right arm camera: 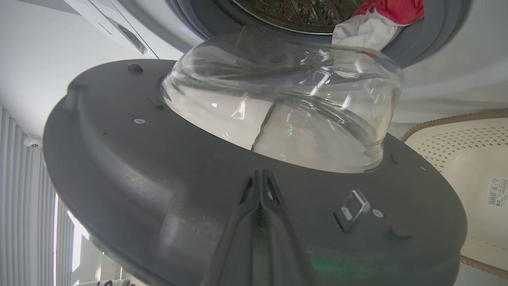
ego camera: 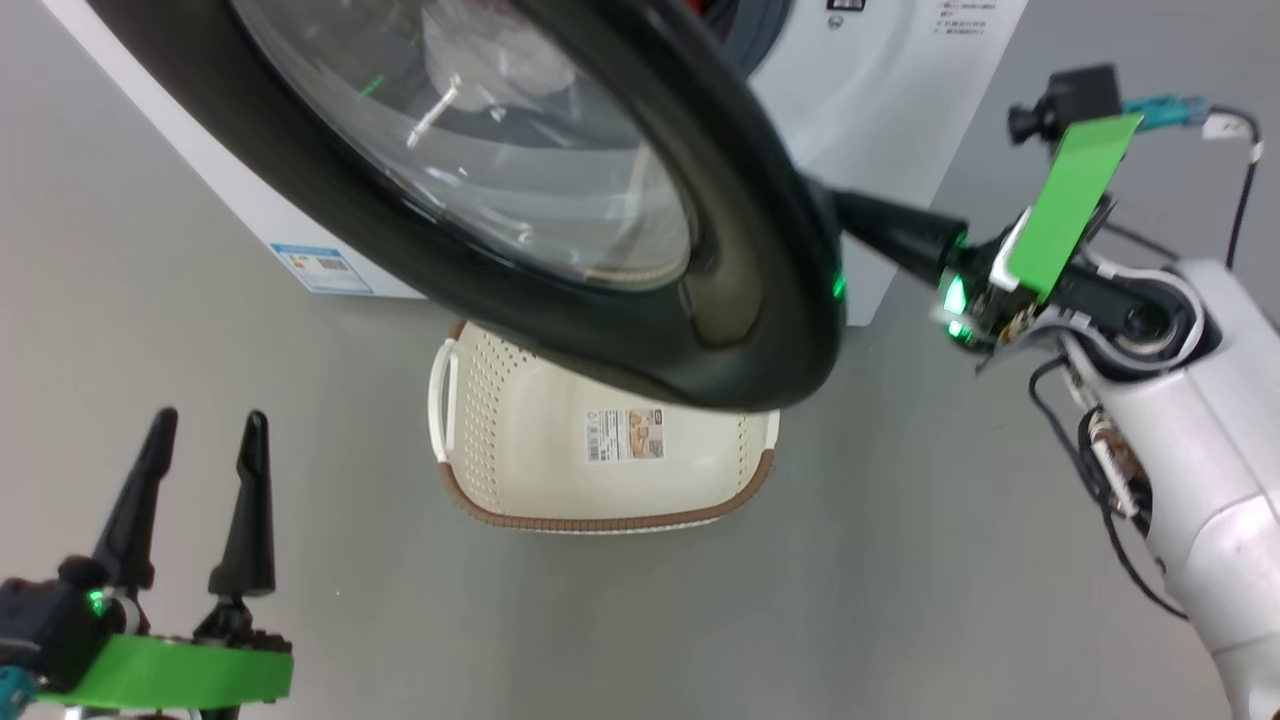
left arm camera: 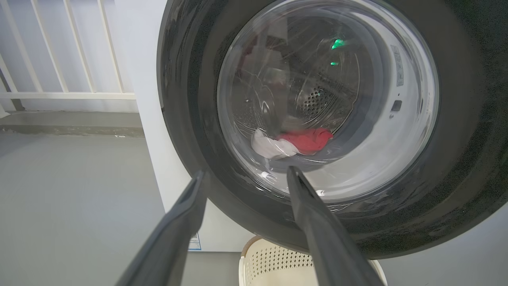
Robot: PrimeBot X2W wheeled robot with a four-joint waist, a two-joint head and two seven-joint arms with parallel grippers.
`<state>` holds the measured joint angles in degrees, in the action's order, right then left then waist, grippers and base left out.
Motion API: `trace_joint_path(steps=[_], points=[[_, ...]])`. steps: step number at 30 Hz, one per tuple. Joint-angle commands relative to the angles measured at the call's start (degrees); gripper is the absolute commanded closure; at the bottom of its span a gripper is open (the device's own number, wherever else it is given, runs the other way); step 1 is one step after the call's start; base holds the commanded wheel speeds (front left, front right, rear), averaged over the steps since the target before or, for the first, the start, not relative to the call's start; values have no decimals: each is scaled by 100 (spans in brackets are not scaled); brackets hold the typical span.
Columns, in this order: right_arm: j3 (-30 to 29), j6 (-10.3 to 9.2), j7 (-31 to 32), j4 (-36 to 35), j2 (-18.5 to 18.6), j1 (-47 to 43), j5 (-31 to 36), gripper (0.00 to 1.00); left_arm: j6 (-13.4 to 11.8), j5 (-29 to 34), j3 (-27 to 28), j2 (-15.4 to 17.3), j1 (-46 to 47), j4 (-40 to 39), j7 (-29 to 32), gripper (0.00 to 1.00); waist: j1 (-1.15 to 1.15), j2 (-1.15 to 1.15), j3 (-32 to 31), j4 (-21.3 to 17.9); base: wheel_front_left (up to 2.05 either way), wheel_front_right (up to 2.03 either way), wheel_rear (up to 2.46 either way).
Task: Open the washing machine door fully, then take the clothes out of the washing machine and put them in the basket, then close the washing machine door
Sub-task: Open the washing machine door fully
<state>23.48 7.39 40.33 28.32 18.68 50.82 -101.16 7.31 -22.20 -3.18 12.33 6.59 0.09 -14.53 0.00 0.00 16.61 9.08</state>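
The washing machine door (ego camera: 770, 280) stands swung out from the washing machine (ego camera: 880, 130), its glossy black rim and bulging glass reaching toward the near side. Behind it, the clothes (right arm camera: 369, 28), red and white, lie at the lower lip of the steel drum, against the grey gasket. The basket (ego camera: 600, 523) sits on the grey floor (ego camera: 900, 550) just in front of the machine, partly beneath the door's low edge. The right gripper (right arm camera: 260, 172) comes in from the right behind the rim, fingers clenched together on nothing, tips at the door's grey inner face. The left gripper (ego camera: 210, 420) hovers at the near left, well apart from the door, fingers spread and empty.
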Motion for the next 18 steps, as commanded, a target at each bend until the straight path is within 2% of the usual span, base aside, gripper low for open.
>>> trace_joint_path(steps=[1,18], points=[[130,10,68,-243,-20,-211,-79,100,18,96,215,135,-34,-89,-47,0,0,0,-96,2,0,0,0],[817,10,-58,-1044,259,-824,-528,100,18,190,159,72,-250,2,-47,0,0,0,-513,192,0,0,0]])
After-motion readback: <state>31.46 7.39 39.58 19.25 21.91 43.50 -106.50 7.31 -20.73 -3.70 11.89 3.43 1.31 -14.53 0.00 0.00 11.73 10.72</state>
